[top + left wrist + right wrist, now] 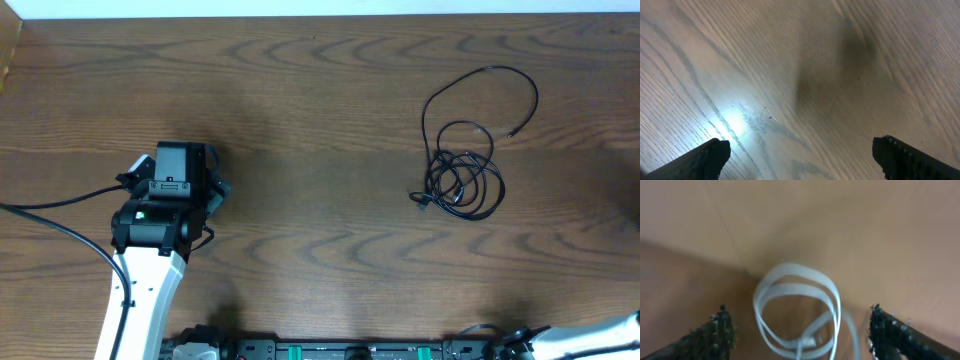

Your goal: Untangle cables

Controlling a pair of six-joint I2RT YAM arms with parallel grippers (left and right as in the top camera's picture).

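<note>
A tangle of thin black cables [463, 180] lies on the table's right half, with one long loop [485, 95] reaching toward the far edge. My left gripper [186, 165] is far left of it, open and empty over bare wood, as the left wrist view [800, 152] shows. In the right wrist view, my right gripper [797, 327] is open, with blurred loops of a white cable [790, 287] lying just ahead between the fingers, untouched. The white cable does not show in the overhead view.
The wooden table [320, 110] has its far edge along the top. Only part of the right arm [590, 340] shows, at the bottom right corner. A thick black cord [50, 225] trails from the left arm.
</note>
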